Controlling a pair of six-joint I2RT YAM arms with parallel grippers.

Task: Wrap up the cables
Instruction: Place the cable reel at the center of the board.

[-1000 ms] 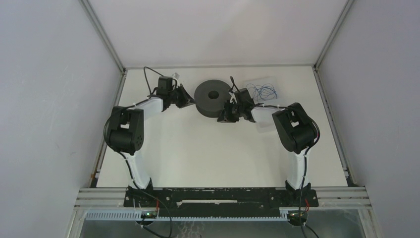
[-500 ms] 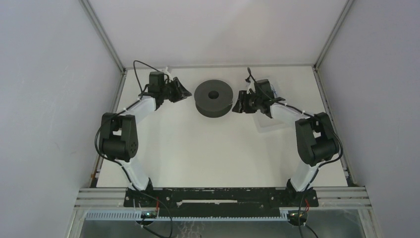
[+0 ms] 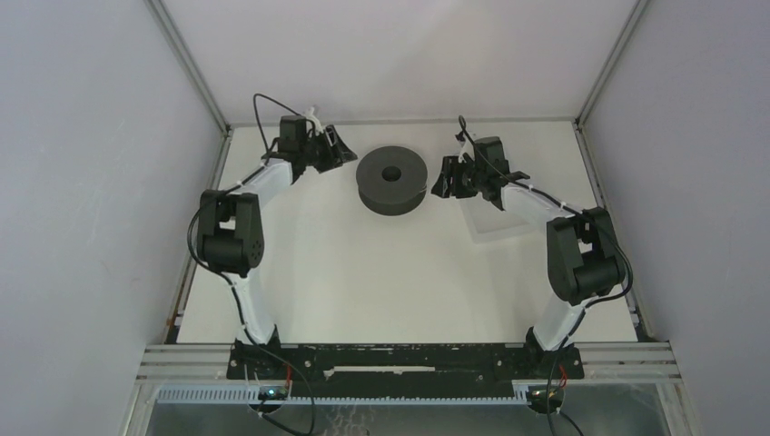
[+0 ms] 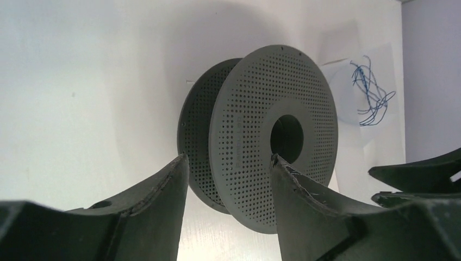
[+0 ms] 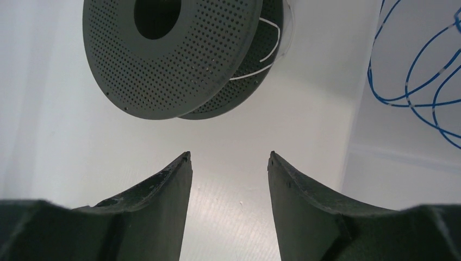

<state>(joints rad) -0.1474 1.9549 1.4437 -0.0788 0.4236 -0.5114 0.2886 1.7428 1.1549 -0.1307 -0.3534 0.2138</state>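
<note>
A dark grey perforated spool lies flat at the back middle of the table. In the right wrist view a thin whitish cable shows between the flanges of the spool. My left gripper is just left of the spool and open. In its own view the left gripper has nothing between its jaws, and the spool stands just beyond its tips. My right gripper is just right of the spool, apart from it. In its own view the right gripper is open and empty over bare table.
A tangle of thin blue wire lies on a clear plastic sheet right of the spool; the blue wire also shows in the right wrist view. Grey walls close in the table on three sides.
Both grippers have opened. The left one has moved back and away from the spool. The right one has swung from the spool's front right to its right side.
</note>
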